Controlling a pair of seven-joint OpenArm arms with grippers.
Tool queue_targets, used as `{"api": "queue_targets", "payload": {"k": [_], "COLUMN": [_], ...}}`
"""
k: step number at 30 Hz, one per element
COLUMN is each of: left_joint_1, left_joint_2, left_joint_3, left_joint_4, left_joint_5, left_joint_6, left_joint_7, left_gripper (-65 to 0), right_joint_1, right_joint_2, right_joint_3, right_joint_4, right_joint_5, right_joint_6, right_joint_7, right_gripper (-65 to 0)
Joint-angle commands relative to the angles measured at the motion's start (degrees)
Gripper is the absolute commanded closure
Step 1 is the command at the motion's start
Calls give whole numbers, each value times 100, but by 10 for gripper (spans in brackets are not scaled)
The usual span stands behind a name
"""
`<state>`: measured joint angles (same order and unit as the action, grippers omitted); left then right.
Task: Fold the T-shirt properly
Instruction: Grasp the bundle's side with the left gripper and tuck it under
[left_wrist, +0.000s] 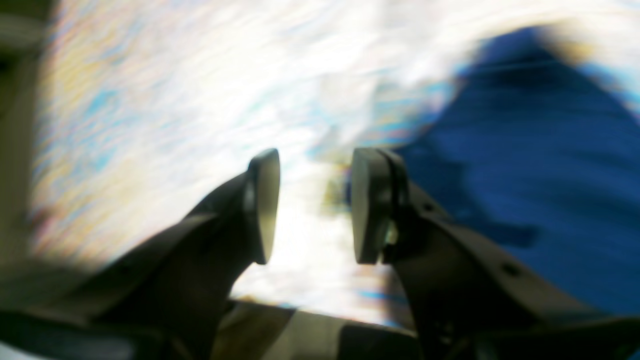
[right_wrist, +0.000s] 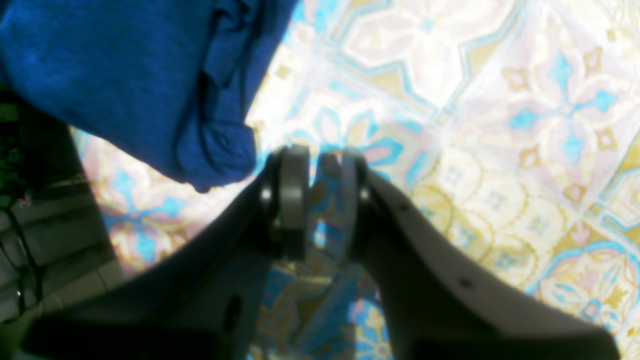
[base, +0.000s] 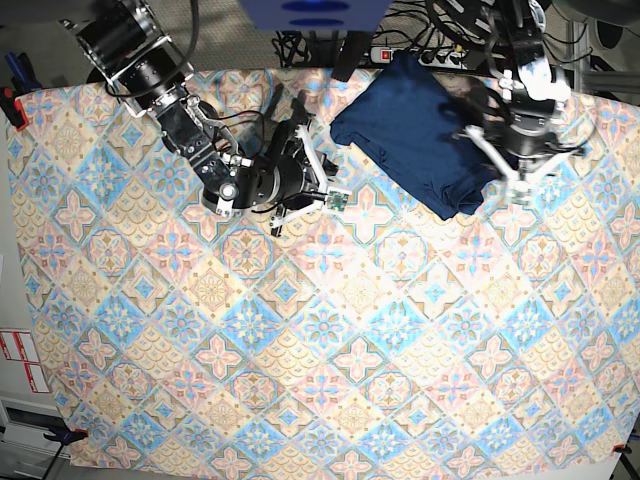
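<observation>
The T-shirt (base: 415, 125) lies folded into a dark blue bundle at the back right of the patterned table. In the left wrist view, which is blurred, the T-shirt (left_wrist: 525, 175) fills the right side. There my left gripper (left_wrist: 312, 205) stands open beside the cloth with nothing between its fingers; seen from the base, my left gripper (base: 515, 185) hangs over the bundle's right edge. My right gripper (base: 325, 165) sits left of the shirt, apart from it. At the right wrist, the right gripper (right_wrist: 322, 200) shows a narrow empty gap, and the T-shirt (right_wrist: 140, 75) is at the upper left.
A tablecloth (base: 300, 330) with blue, pink and yellow tiles covers the whole table. A power strip (base: 400, 50) and cables lie behind the back edge. The table's edge and the floor (right_wrist: 45, 240) show at the left of the right wrist view.
</observation>
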<state>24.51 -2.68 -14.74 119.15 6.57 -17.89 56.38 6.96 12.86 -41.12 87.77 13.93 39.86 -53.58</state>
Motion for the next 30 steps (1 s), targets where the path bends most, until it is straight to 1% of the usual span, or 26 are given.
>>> {"api": "queue_targets", "payload": {"k": [1, 6, 10, 13, 16, 17, 20, 23, 26, 27, 28, 30], "left_joint_1": [-135, -557, -1163, -1620, -1902, -1955, -1981, -1999, -2113, -2157, -2183, -2183], "left_joint_2": [-62, -53, -71, -88, -106, -167, -229, -238, -211, -211, -211, -211], "left_joint_3": [98, 441, 424, 415, 406, 406, 406, 389, 151, 98, 46, 19], "left_joint_4": [36, -377, -1256, -2126, -2636, -2742, -2786, -2786, -2794, -2803, -2803, -2777], "left_joint_5": [42, -37, -37, 7, 16, 16, 16, 16, 16, 16, 16, 16], "left_joint_6": [53, 62, 62, 79, 88, 97, 97, 97, 105, 149, 281, 721], "left_joint_7": [-78, 415, 511, 485, 467, 406, 89, -104, -253, -253, -262, -280], "left_gripper": [-227, -227, -227, -227, -227, -227, -226, -226, -226, -226, -226, -226], "right_joint_1": [91, 91, 82, 73, -41, -59, -76, -76, -76, -76, -76, -76], "right_joint_2": [2, 2, 2, 2, 2, 2, 2, 2, 2, 2, 2, 2], "right_joint_3": [20, 29, 20, 20, 55, 55, 55, 55, 55, 55, 55, 46], "right_joint_4": [116, 124, 124, 124, 124, 124, 124, 124, 124, 133, 133, 160], "right_joint_5": [79, 79, 79, 88, 88, 88, 88, 88, 88, 88, 88, 88], "right_joint_6": [14, 14, 14, 14, 14, 14, 14, 14, 14, 14, 14, 14], "right_joint_7": [79, 79, 79, 53, 79, 79, 79, 79, 79, 79, 79, 79], "right_gripper": [-110, -110, -110, -110, -110, -110, -110, -110, -110, -110, -110, -110]}}
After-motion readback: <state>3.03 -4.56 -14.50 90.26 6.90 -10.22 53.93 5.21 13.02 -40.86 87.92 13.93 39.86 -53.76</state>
